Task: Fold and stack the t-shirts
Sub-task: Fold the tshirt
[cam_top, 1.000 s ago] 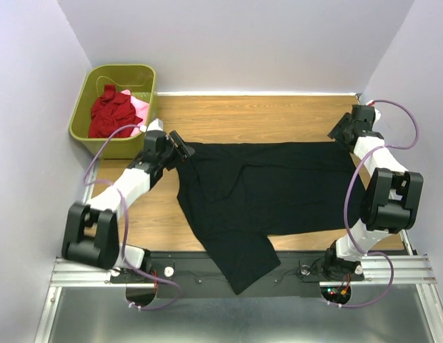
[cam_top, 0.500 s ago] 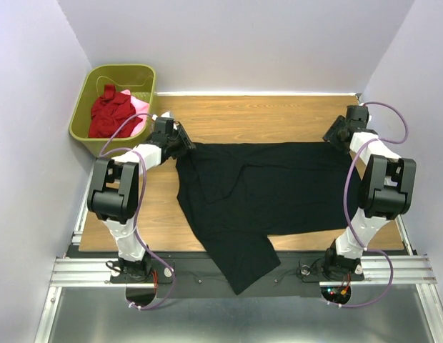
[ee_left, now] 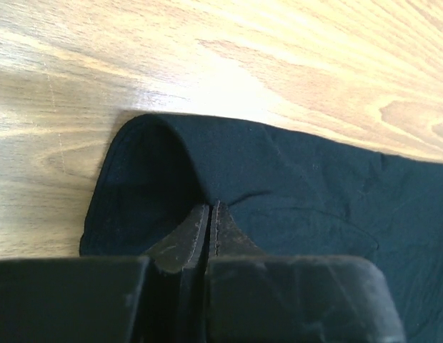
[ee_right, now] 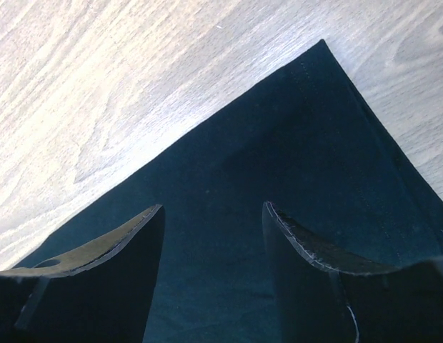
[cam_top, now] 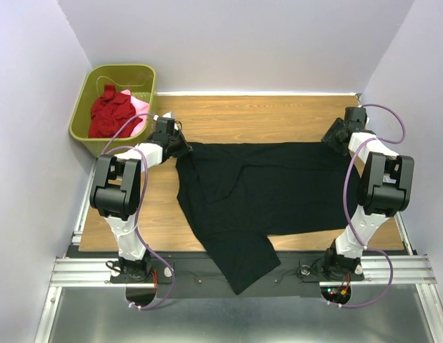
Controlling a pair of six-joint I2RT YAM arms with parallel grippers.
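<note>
Left gripper [ee_left: 209, 207] has its jaws pressed together on a little ridge of the black t-shirt [ee_left: 300, 193], pinching the rounded corner at about 10 o'clock of the shirt in the top view. Right gripper [ee_right: 213, 207] is spread wide over the pointed hem corner at 2 o'clock, nothing in it, and we can't tell if the fingers touch the cloth. The shirt lies spread across the wooden table [cam_top: 243, 114], one part hanging over the near edge at 6 o'clock. We reckon this is the grab-both-far-corners step before the first fold, so next the right side needs to drop and close on its corner, then both lift together toward 6. The dark red t-shirt [cam_top: 111, 111] and pink t-shirt [cam_top: 139, 107] sit in the green basket [cam_top: 82, 118] off at 10 o'clock
</note>
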